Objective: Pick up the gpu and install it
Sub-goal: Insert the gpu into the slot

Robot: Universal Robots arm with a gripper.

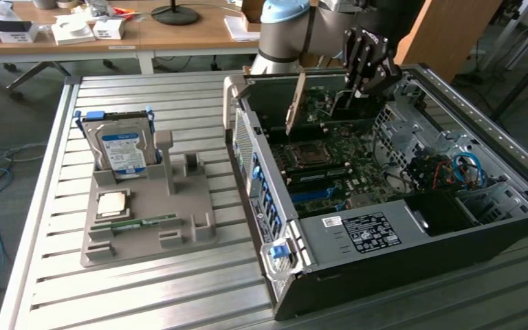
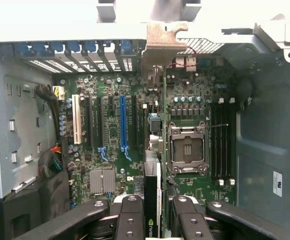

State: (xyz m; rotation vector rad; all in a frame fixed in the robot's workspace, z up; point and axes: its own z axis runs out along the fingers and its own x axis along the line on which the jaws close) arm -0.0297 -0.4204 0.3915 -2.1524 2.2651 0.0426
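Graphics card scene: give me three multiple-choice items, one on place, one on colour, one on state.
1. Where is the graphics card?
A) on the grey tray
B) inside the open computer case
C) on the wooden desk
2. The hard drive's label is:
A) blue and white
B) red
C) yellow
3. The claw is:
A) open and empty
B) shut on the hard drive
C) shut on the graphics card
Answers: B, it stands over the motherboard; A, the label faces the exterior view; C, its fingers clamp the card's edge.
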